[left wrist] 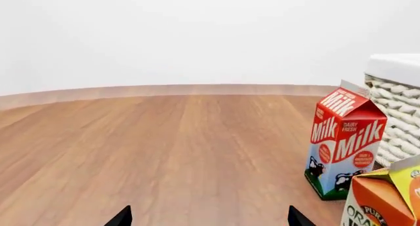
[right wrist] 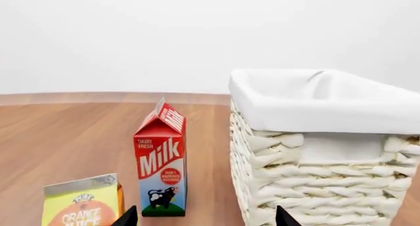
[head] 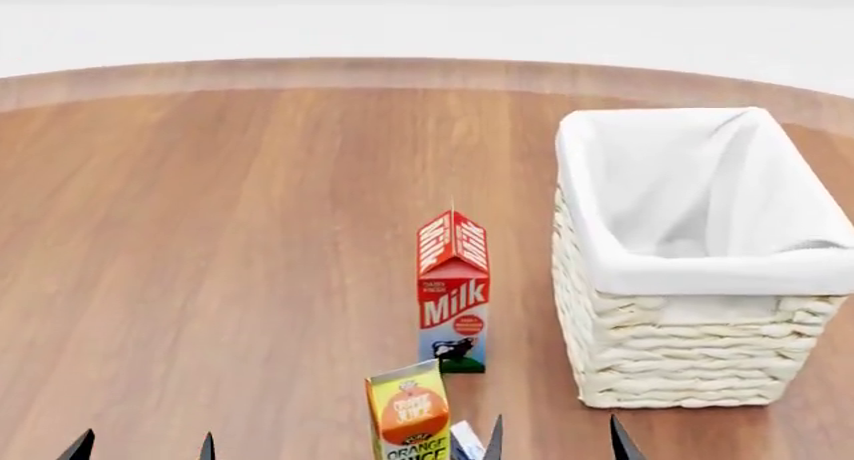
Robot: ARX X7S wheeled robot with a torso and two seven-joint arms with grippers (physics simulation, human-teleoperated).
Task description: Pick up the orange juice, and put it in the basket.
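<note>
Standing: orange juice (head: pixel 410 412) upright on the wooden table (head: pixel 240 240), between both grippers, touching neither.
Grippers: left gripper (head: pixel 144 447) and right gripper (head: pixel 554 440) low, fingers spread apart.
Basket (head: pixel 694 350): right of milk carton (head: pixel 454 290).

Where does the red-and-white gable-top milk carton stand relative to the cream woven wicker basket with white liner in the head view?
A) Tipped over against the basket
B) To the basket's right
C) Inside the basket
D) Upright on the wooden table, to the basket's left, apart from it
D: the red-and-white gable-top milk carton stands upright left of the cream woven wicker basket, with bare wooden table between them.
</note>
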